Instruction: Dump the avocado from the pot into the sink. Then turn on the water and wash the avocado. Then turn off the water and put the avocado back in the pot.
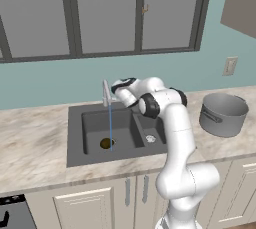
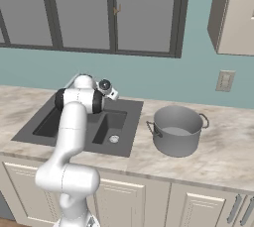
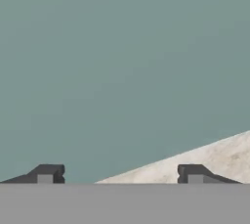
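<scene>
A thin blue stream of water (image 1: 110,123) is seen in the left base view, falling from the slim silver faucet (image 1: 106,93) into the large basin of the dark sink (image 1: 75,138). The avocado (image 1: 106,143) is shown there as a small dark olive lump on the basin floor, right where the stream lands. In the right base view that spot is covered by the arm, and the small basin with its silver drain (image 2: 113,139) is presented instead.

The pot (image 1: 223,114) is set upright on the marbled counter (image 1: 30,143), to the right of the sink and well apart from it. Its inside is better exposed in the right base view, where a pale grey bottom and both side handles can be made out.

The gripper (image 3: 119,174) is held up behind the sink, close to the faucet, and is pointed at the teal wall (image 3: 122,61). In the hand view its two dark fingertips (image 3: 47,173) are shown set wide apart with nothing between them; a corner of the counter is caught at the lower right. A wall outlet (image 2: 224,81) is visible above the counter, past the pot.
</scene>
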Controlling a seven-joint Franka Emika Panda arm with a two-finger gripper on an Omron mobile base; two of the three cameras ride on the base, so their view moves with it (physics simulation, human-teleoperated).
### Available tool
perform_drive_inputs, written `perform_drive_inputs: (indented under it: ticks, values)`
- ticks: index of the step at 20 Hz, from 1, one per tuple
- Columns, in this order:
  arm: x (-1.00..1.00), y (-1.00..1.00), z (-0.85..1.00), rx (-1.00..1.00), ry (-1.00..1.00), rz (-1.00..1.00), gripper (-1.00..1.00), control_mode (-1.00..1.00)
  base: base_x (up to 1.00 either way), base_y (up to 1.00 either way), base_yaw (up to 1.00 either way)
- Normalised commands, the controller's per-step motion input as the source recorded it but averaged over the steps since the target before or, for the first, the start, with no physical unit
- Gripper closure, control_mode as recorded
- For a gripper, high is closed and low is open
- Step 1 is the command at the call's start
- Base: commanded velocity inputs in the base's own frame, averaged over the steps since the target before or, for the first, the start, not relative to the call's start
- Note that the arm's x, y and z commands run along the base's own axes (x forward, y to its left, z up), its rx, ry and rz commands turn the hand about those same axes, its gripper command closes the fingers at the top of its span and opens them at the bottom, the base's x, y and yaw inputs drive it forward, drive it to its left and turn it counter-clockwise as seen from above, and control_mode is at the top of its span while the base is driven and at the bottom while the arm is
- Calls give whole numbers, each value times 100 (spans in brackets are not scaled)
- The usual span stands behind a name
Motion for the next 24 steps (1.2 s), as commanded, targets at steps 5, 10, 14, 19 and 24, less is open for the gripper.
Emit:
perform_drive_inputs:
  ticks: [5,10,14,19,24]
  values:
    - [11,22,-38,6,10,17,-100,-100,0,0,0]
    - [2,43,-48,7,9,19,-100,-100,0,0,0]
    - [1,38,-47,11,7,19,-100,-100,0,0,0]
    - [0,67,-49,10,6,18,-100,-100,0,0,0]
    - [0,89,-45,5,5,11,-100,-100,0,0,0]
